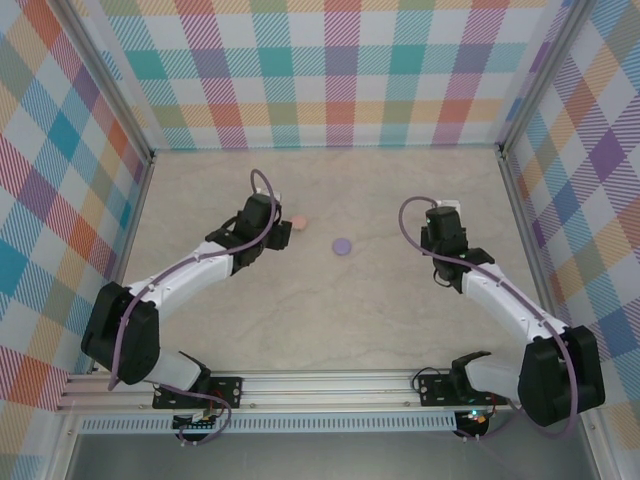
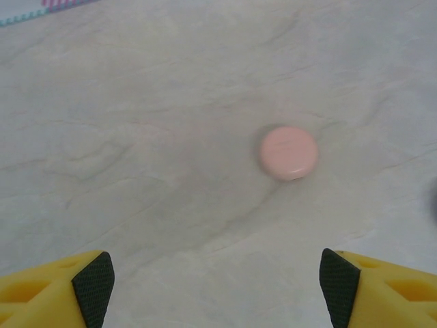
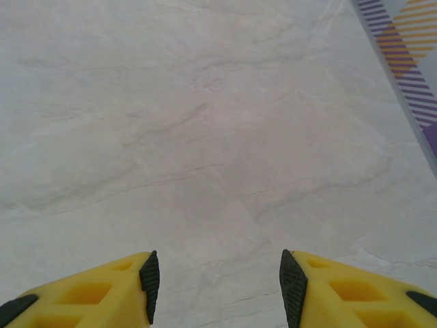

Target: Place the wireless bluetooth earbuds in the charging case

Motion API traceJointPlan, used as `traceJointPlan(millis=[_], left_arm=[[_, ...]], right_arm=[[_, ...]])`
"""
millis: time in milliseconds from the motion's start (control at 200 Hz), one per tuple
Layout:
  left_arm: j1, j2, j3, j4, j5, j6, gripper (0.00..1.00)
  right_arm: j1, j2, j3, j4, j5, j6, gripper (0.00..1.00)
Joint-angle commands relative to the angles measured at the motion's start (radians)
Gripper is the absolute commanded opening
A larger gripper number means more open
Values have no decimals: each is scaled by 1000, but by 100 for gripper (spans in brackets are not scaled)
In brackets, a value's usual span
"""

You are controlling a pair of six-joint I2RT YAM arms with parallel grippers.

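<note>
A pale pink round disc [image 1: 298, 222] lies flat on the marble tabletop; in the left wrist view the pink disc [image 2: 288, 152] sits ahead and to the right of the fingers. My left gripper [image 1: 282, 232] [image 2: 215, 277] hovers just short of it, open wide, with nothing between its pads. A lilac round disc [image 1: 343, 245] lies a little to the right and nearer. My right gripper [image 1: 441, 214] [image 3: 215, 287] is open over bare table to the right of both discs. The tiny earbuds are out of view.
The marble tabletop [image 1: 330, 320] is enclosed by plaid walls at the left, back and right; the right wall's base [image 3: 403, 75] runs close by the right gripper. An aluminium rail [image 1: 330, 385] crosses the near edge at the arm bases.
</note>
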Motion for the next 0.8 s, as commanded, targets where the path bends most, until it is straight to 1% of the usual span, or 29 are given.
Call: traceJointPlan(millis=[0, 70, 200, 360, 405, 455, 490, 560, 735, 795], left_arm=[[35, -39, -75, 150, -125, 77, 83], [58, -50, -124, 209, -134, 90, 84], [101, -57, -213, 343, -136, 108, 92], [164, -36, -276, 462, -99, 89, 100], [183, -32, -296, 500, -78, 86, 100], [206, -33, -325, 548, -28, 88, 100], [218, -42, -325, 539, -7, 91, 100], [237, -51, -349, 576, 29, 109, 100], [304, -48, -415, 663, 138, 126, 100], [326, -38, -445, 720, 181, 123, 100]], right_arm=[[-34, -11, -51, 155, 8, -32, 54], [-67, -9, -86, 201, -27, -32, 56], [-128, 0, -131, 292, -118, -46, 61], [-180, 19, -182, 423, -215, -84, 68], [-195, 29, -188, 444, -248, -89, 69], [-211, 40, -199, 478, -294, -96, 70], [-222, 48, -206, 505, -322, -101, 70], [-238, 70, -225, 562, -376, -113, 72], [-250, 133, -240, 647, -410, -130, 73], [-256, 141, -262, 708, -429, -133, 73]])
